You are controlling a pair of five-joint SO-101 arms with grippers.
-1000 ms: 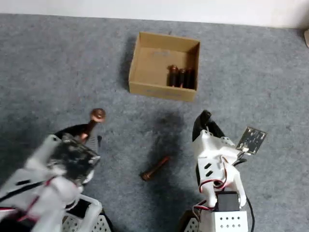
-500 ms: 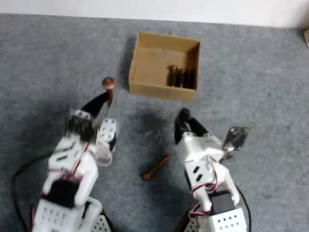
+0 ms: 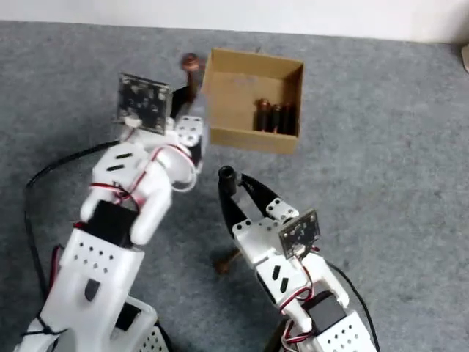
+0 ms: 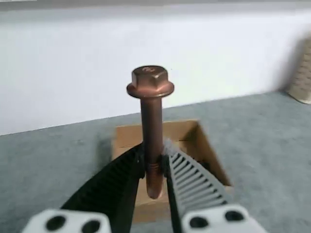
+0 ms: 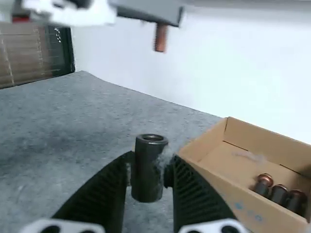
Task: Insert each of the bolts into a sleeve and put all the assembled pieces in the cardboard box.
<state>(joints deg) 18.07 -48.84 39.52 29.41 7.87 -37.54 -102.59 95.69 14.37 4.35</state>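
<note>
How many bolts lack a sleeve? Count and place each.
2. One bolt upright in the left gripper, by the cardboard box's corner; one lying on the carpet, partly under the right arm. Others may be hidden.

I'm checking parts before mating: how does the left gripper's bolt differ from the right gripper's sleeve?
The bolt is copper-coloured with a flanged hex head; the sleeve is a dark, headless tube, open on top. The bolt juts high above the left gripper; the sleeve sits low in the right gripper. Both are upright and clamped.
</note>
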